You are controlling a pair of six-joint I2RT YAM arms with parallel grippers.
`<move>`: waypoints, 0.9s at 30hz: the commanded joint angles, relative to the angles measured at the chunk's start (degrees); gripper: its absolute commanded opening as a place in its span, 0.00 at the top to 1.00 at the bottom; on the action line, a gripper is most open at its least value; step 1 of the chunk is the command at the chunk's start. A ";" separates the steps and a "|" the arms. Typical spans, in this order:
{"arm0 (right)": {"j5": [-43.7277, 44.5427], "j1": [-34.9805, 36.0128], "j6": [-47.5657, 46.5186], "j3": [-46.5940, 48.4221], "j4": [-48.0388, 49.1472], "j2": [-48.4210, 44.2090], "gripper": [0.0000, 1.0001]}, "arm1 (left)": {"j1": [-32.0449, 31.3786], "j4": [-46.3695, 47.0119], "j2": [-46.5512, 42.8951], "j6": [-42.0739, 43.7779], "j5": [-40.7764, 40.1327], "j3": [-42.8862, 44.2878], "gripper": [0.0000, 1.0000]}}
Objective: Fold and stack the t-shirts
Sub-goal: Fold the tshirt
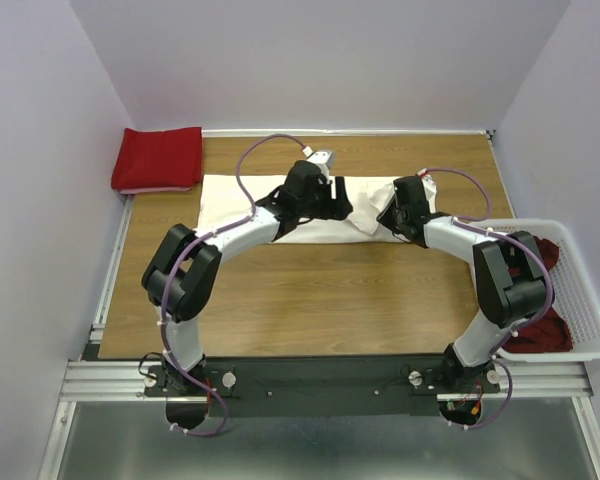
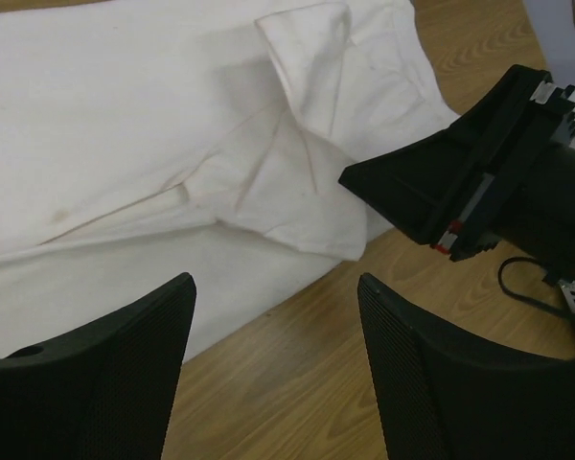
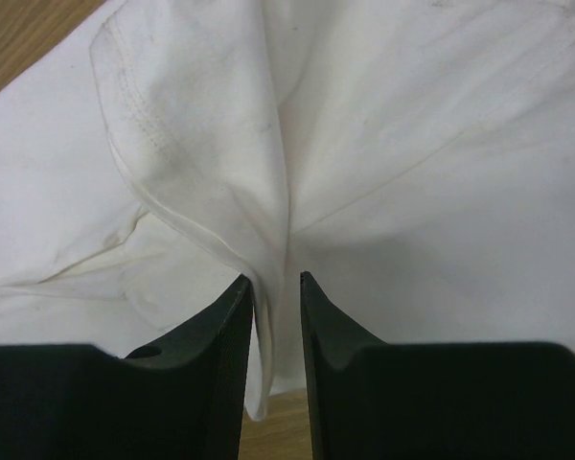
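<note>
The cream-white t-shirt (image 1: 235, 200) lies spread across the back middle of the table, its right end bunched and folded over. My left gripper (image 1: 342, 206) hovers open and empty over the shirt's near edge; in the left wrist view (image 2: 275, 280) bare wood shows between its fingers, with the shirt (image 2: 125, 115) just beyond. My right gripper (image 1: 388, 216) is pinched on a raised fold of the shirt (image 3: 412, 144) at its right end; in the right wrist view (image 3: 274, 278) the cloth hangs between the nearly closed fingers. A folded bright red t-shirt (image 1: 158, 158) lies at the back left.
A white lattice basket (image 1: 588, 300) stands at the right edge and holds crumpled dark red t-shirts (image 1: 546, 256). The two grippers are close together over the shirt's right part. Walls enclose the table at the back and both sides.
</note>
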 commanded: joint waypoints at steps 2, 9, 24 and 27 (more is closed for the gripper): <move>-0.31 -0.33 -2.14 0.23 1.71 0.13 0.67 | -3.19 0.43 6.62 -4.74 2.62 5.68 0.26; -1.88 -0.25 -7.68 2.25 1.53 0.57 0.67 | -4.95 0.16 14.00 -4.65 3.59 10.60 0.39; -0.31 -0.60 -21.90 15.76 -0.75 5.73 0.56 | -5.04 0.16 24.46 -3.68 6.57 14.83 0.58; -1.35 -1.21 -25.69 20.34 -3.74 8.82 0.52 | -5.04 0.25 24.73 -3.68 6.84 14.83 0.58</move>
